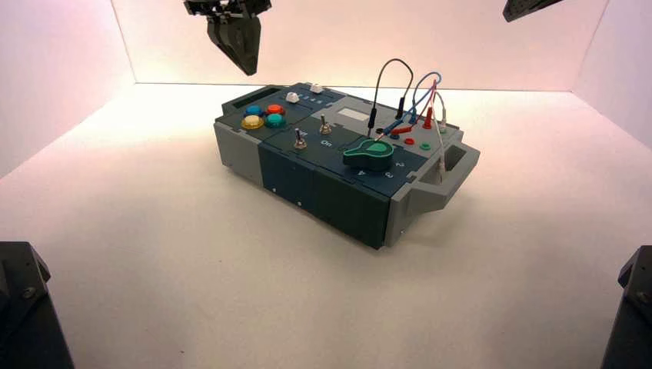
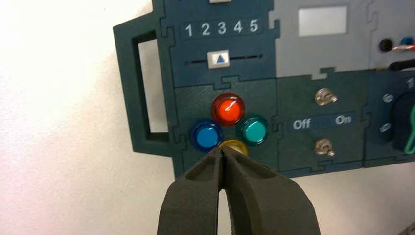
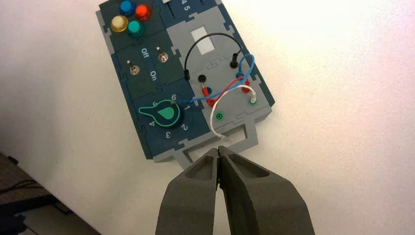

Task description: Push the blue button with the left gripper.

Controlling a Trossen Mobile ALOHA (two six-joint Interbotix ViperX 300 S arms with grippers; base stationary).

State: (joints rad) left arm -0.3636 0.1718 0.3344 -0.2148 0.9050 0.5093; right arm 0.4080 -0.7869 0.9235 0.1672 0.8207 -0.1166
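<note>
On the bench (image 1: 231,284), the box (image 1: 327,196) is set askew, apparently so that both arms can reach it. The left gripper (image 1: 247,64) is held above the button end, jaws closed, presumably to make a narrow pressing tip; the right gripper (image 3: 219,152), also closed, is parked by the wired end. The blue button (image 2: 206,136), beside the yellow dome (image 2: 237,146), is visible in the high view and also in the left wrist view.
</note>
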